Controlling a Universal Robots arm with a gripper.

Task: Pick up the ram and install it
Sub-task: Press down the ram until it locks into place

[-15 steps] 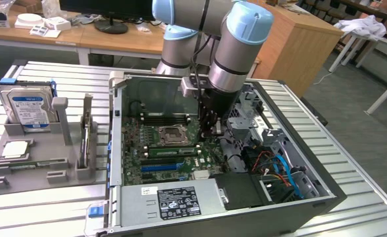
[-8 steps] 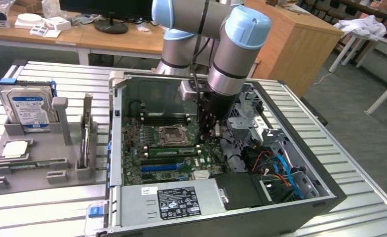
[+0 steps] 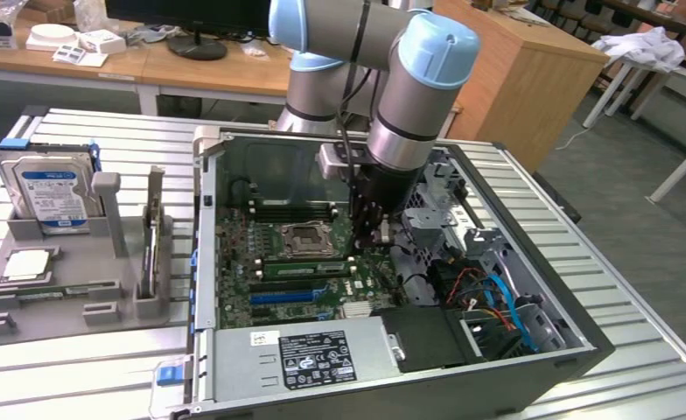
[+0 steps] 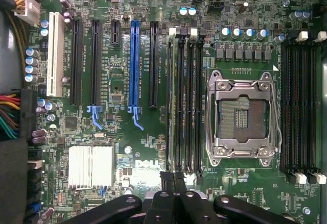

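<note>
Slatted metal worktop (image 3: 87, 376) carries an open computer case (image 3: 495, 381), with a grey fixture (image 3: 74, 254) and a hard drive (image 3: 52, 188) standing well off to the exterior view's left of the gripper. Down inside the case, the gripper (image 3: 370, 234) hangs close over the motherboard (image 3: 232, 254), clenched tight, with nothing seen between its jaws.

The ram (image 3: 302, 268) stands on edge in a memory slot beside the CPU socket (image 3: 302, 236). Its long axis runs from just under the gripper tips away toward the exterior view's left, parallel to the socket's near side, so the gripper sits over one end of the stick and not over its middle. Judged from this, the stick is already placed in its slot and the work in hand is at that near end. Whether the tips touch the stick's top edge, and whether it is fully seated, I cannot tell.

The exterior view gives the stick's green face and how low the gripper is. The wrist view looks straight down on the board. There the ram (image 4: 173, 106) is a thin pale line in the slot farthest from the CPU socket (image 4: 242, 114), between that socket and the blue expansion slot (image 4: 134, 63), and the closed gripper (image 4: 172, 177) lines up with the end of that same slot. The neighbouring slots toward the socket look black and empty
</note>
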